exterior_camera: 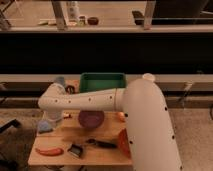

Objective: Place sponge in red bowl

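Note:
My white arm reaches left across the wooden table (107, 155) and bends down at its left end. The gripper (49, 121) hangs there, right over the blue-grey sponge (45, 128), which sits at the table's left edge; I cannot tell whether they touch. The red bowl (123, 143) stands at the front right of the table, mostly hidden behind my arm's thick upper part. Only its left rim shows.
A dark purple bowl (91, 119) stands mid-table, between the gripper and the red bowl. A green bin (102, 81) is at the back, with a blue-grey cup (60, 81) to its left. A red elongated object (49, 151), a small dark item (76, 150) and a black brush (101, 144) lie along the front.

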Robot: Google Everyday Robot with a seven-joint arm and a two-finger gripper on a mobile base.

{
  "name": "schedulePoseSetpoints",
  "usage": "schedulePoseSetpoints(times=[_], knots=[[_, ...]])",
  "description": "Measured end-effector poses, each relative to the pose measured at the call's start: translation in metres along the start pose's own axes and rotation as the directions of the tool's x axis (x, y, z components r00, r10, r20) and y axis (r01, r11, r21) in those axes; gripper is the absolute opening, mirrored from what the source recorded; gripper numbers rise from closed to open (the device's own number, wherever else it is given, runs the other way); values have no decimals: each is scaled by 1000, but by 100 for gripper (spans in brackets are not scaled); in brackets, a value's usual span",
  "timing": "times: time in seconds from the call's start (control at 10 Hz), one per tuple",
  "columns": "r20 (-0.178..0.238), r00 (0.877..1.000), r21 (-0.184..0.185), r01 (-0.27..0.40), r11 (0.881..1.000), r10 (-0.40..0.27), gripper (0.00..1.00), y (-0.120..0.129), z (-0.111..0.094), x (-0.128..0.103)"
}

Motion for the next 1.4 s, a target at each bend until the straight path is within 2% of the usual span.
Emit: schedulePoseSetpoints(times=[0.1,0.2,0.3,0.5,0.6,1.0,1.4], knots=[[-1,1000,-7,2,1000,-2,39,0,-3,-1],[0,1000,-7,8,1000,-8,45,-1,-2,-3],[2,1000,-7,11,1000,-11,52,0,1,-3],[14,1000,-11,15,1000,-14,76,-2,-3,-8],[15,1000,-17,17,1000,-16,79,-2,-3,-9],[32,999,-29,33,999,-32,80,-2,-2,-12],[69,995,-44,70,997,-67,80,-16,23,-12]])
